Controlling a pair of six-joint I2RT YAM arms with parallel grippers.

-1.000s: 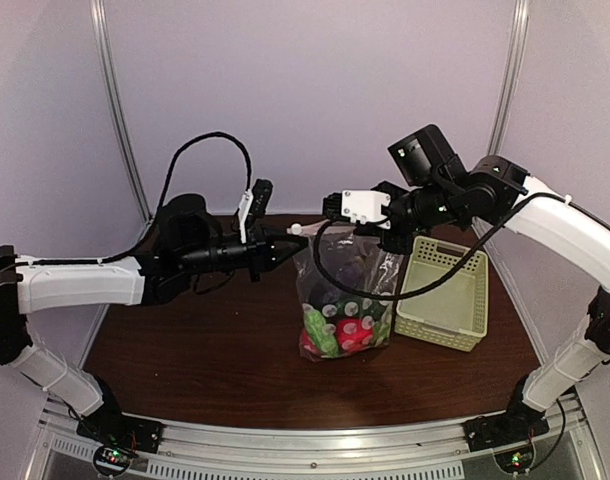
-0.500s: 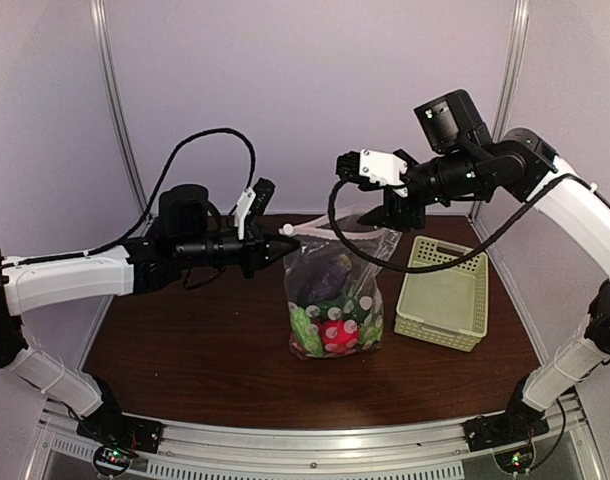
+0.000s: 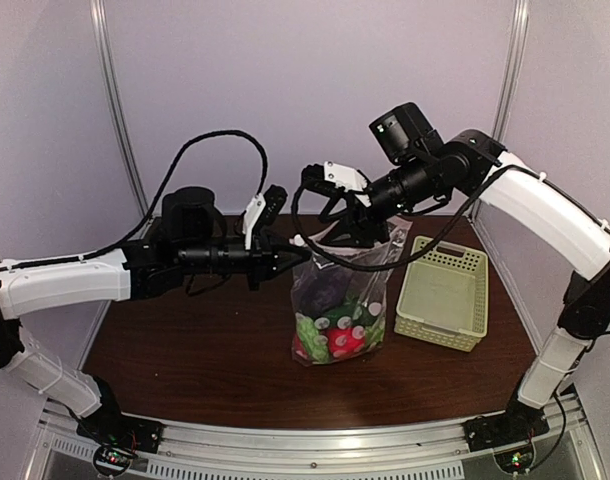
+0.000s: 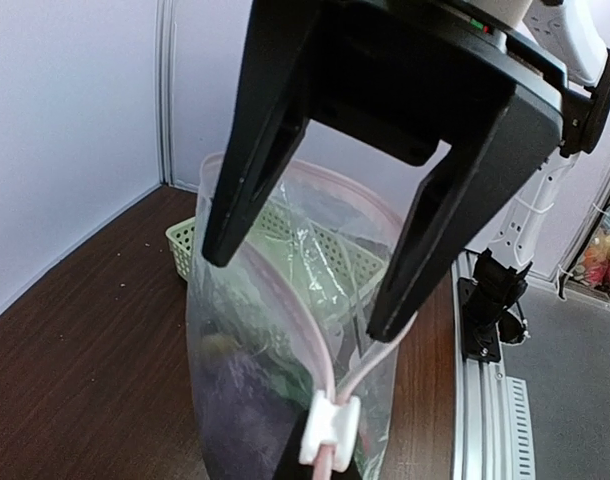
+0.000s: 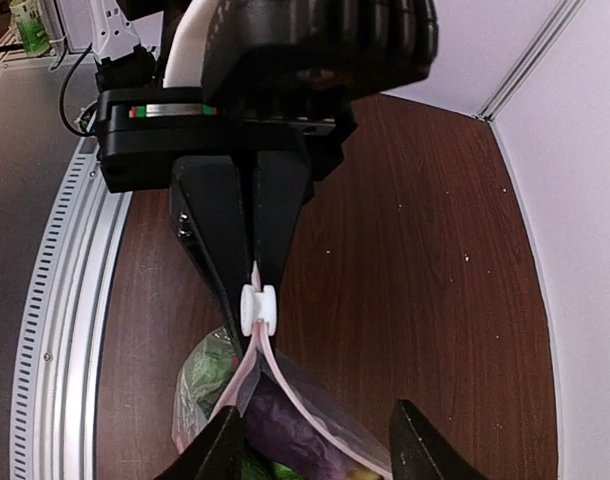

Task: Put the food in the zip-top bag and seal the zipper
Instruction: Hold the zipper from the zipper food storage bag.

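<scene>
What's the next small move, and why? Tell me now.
Probably close the right hand on the zipper beside the white slider: its open fingers straddle the gaping mouth of the zip-top bag, while the left hand pinches that end.

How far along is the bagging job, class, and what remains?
Done: the food sits inside the zip-top bag. In hand: the left gripper pinches one end of the zipper while the open right gripper straddles the mouth. Left: the zipper gapes, unsealed.

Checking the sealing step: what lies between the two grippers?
The mouth of the bag, pink-edged, with its white slider just off the shut left gripper; the open right gripper straddles it. Both wrist views show it.
</scene>
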